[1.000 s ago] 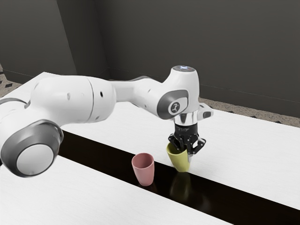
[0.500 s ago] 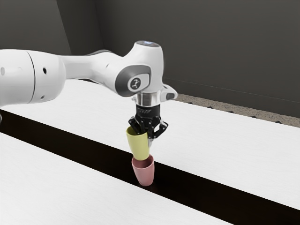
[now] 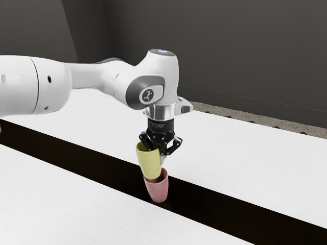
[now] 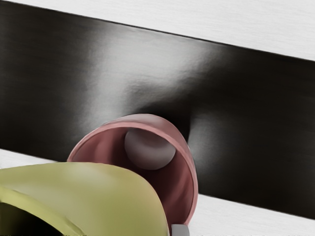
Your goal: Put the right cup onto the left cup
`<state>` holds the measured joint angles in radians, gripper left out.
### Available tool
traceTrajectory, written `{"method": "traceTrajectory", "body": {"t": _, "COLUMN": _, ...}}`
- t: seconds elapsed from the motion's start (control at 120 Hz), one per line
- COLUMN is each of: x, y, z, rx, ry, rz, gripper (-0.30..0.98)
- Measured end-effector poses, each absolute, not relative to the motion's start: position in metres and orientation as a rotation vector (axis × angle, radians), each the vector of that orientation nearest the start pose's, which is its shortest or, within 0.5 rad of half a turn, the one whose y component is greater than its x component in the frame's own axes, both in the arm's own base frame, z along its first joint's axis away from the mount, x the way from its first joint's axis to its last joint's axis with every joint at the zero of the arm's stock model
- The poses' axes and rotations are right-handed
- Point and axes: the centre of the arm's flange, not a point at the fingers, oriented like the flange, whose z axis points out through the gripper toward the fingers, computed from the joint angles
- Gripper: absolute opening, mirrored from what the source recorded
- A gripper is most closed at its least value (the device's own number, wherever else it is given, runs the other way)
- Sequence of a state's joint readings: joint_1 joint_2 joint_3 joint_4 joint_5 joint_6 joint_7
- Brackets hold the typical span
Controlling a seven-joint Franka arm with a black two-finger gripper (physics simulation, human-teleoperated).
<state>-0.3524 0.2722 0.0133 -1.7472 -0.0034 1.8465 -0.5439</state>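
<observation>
In the exterior view my gripper (image 3: pixel 162 150) is shut on the wall of the yellow cup (image 3: pixel 149 163) near its rim, and the cup hangs from it, slightly tilted. Directly below stands the pink cup (image 3: pixel 158 191), upright on the dark strip; the yellow cup's bottom overlaps the pink rim there. The wrist view has the yellow cup (image 4: pixel 108 191) covering part of the pink cup (image 4: pixel 189 172), whose inside is still partly visible. Whether the yellow base is inside the pink rim or just above it, I cannot tell.
A glossy dark strip (image 3: pixel 230 210) runs across the white table (image 3: pixel 235 148). The arm reaches in from the exterior view's left, above the table. A dark wall stands behind the table.
The yellow cup has travelled with my gripper toward the exterior view's left, to above the pink cup. Over the last half second both sank slightly. The pink cup has stayed put.
</observation>
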Motion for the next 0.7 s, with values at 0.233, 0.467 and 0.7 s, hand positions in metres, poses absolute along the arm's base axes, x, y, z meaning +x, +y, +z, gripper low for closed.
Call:
{"method": "traceTrajectory", "body": {"t": 0.233, "x": 0.58, "y": -0.206, "z": 0.396, "rx": -3.042, "ry": -0.326, "rz": 0.202, "gripper": -0.09}}
{"method": "traceTrajectory", "body": {"t": 0.467, "x": 0.582, "y": -0.209, "z": 0.393, "rx": -3.05, "ry": -0.335, "rz": 0.156, "gripper": -0.09}}
{"method": "traceTrajectory", "body": {"t": 0.7, "x": 0.581, "y": -0.209, "z": 0.389, "rx": -3.053, "ry": -0.354, "rz": 0.145, "gripper": 0.0}}
